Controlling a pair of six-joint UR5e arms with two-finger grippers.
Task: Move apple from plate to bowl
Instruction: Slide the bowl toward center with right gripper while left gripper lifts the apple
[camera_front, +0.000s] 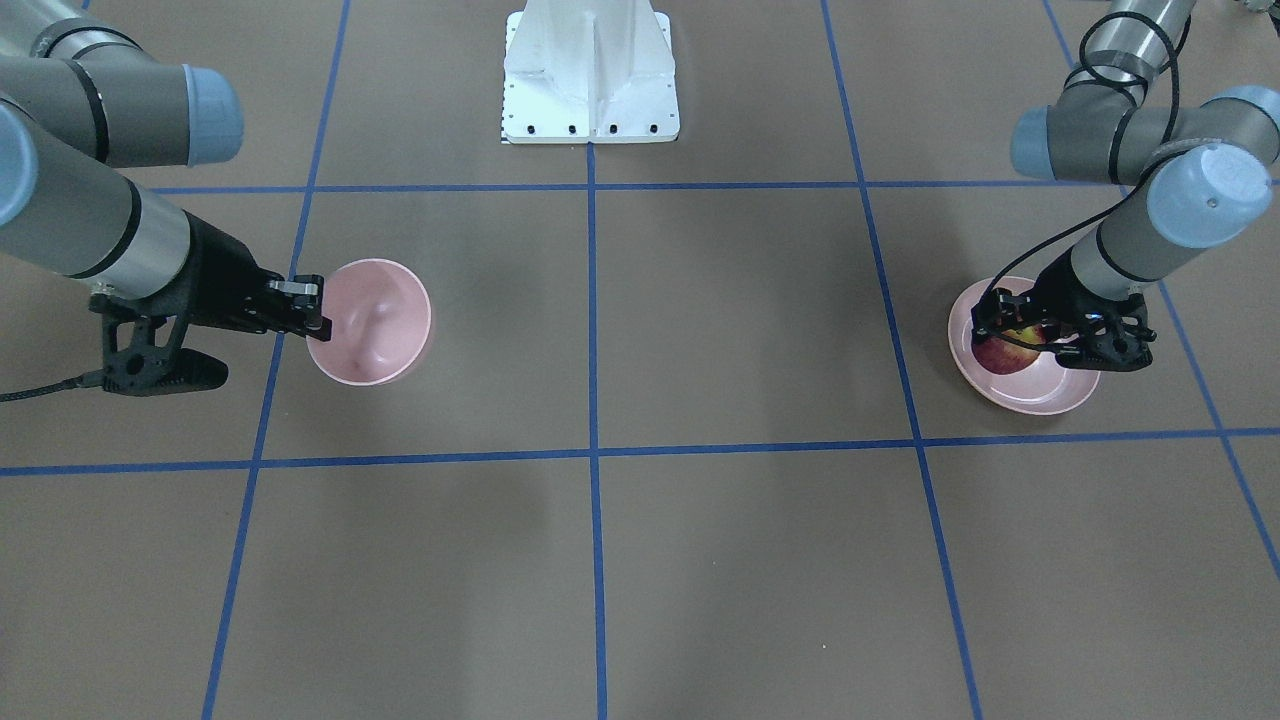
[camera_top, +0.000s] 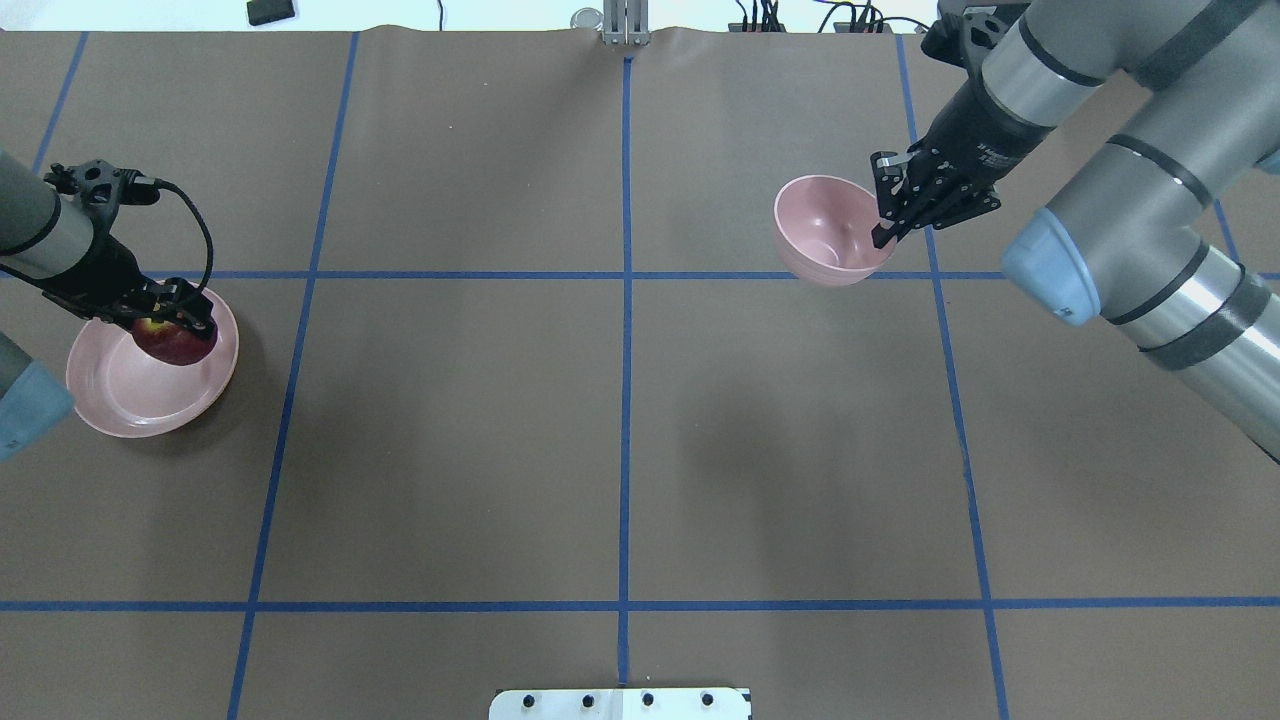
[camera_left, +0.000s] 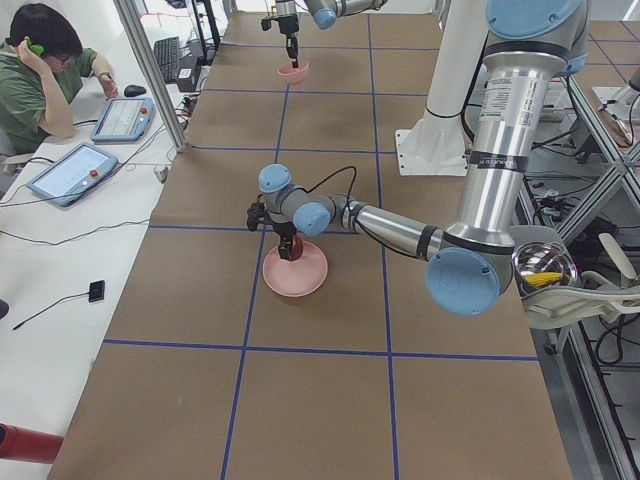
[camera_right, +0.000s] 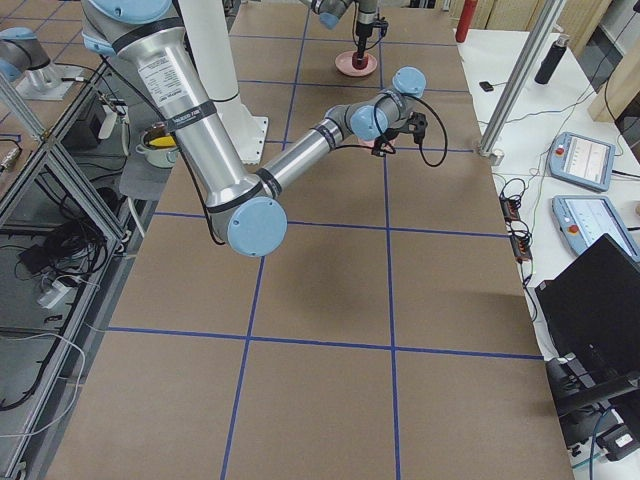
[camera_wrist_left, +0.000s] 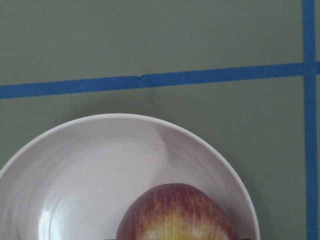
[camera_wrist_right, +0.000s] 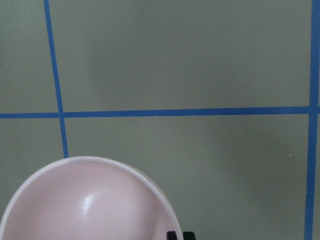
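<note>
The dark-red apple (camera_front: 1005, 352) sits between the fingers of my left gripper (camera_front: 1020, 335), which is shut on it over the back part of the pale-pink plate (camera_front: 1040, 395). In the overhead view the apple (camera_top: 178, 345) is a little to the upper right of the plate's (camera_top: 125, 400) middle. The left wrist view shows the apple (camera_wrist_left: 177, 215) low over the plate (camera_wrist_left: 95, 165). My right gripper (camera_front: 318, 305) is shut on the rim of the small deep pink bowl (camera_front: 375, 325), which tilts. The bowl (camera_top: 825, 235) is empty. It also shows in the right wrist view (camera_wrist_right: 85, 205).
Blue tape lines (camera_top: 625, 400) divide the brown table into squares. The white robot base (camera_front: 590, 75) stands at the middle of the robot's edge. A seated person (camera_left: 40, 70) and tablets (camera_left: 75, 170) are at a side table beyond the edge opposite the robot.
</note>
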